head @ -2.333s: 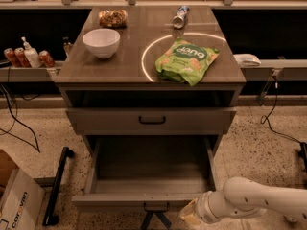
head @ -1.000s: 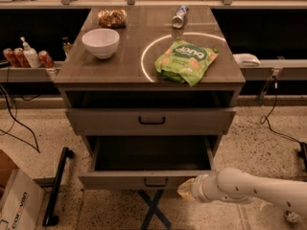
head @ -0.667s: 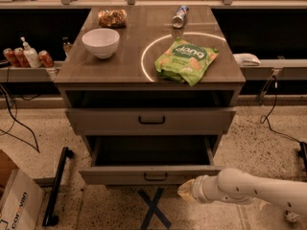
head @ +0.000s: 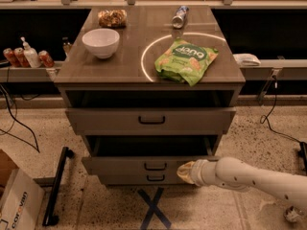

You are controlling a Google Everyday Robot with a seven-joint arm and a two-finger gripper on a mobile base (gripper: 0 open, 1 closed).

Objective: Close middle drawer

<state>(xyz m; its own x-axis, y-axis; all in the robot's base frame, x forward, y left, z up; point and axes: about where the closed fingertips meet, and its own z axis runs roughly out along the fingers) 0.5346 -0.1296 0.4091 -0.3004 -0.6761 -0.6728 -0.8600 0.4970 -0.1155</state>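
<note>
- A cardboard box [head: 13,202] is seen on the speckled floor at the lower left, and a black bar [head: 56,188] lies on the floor just right of it
- Three cans [head: 24,57] and a white pump bottle [head: 30,54] are lined up on the shelf left of the cabinet
- A white bowl [head: 100,42] is set on the left of the cabinet top [head: 129,66], with a clear packet of brown snacks [head: 112,18] behind it
- The top drawer [head: 110,120] is seen pulled out a little under the cabinet top
- The middle drawer [head: 120,165] is found below it, low in the cabinet, pulled out partway, with a dark gap shown above its front; its black bar handle [head: 154,166] sits just above that of the lowest drawer [head: 156,178]
- A blue tape cross [head: 153,209] is marked on the floor before the cabinet
- A can [head: 180,16] is laid on its side at the back of the top, and a green snack bag [head: 186,61] lies inside a white ring
- The gripper [head: 184,172] is placed against the right part of the middle drawer's front, just right of its handle; whether it is open or closed cannot be told, and nothing is seen held in it
- The white arm [head: 254,178] is stretched in from the lower right
- A white object [head: 246,59] rests on the right shelf
</note>
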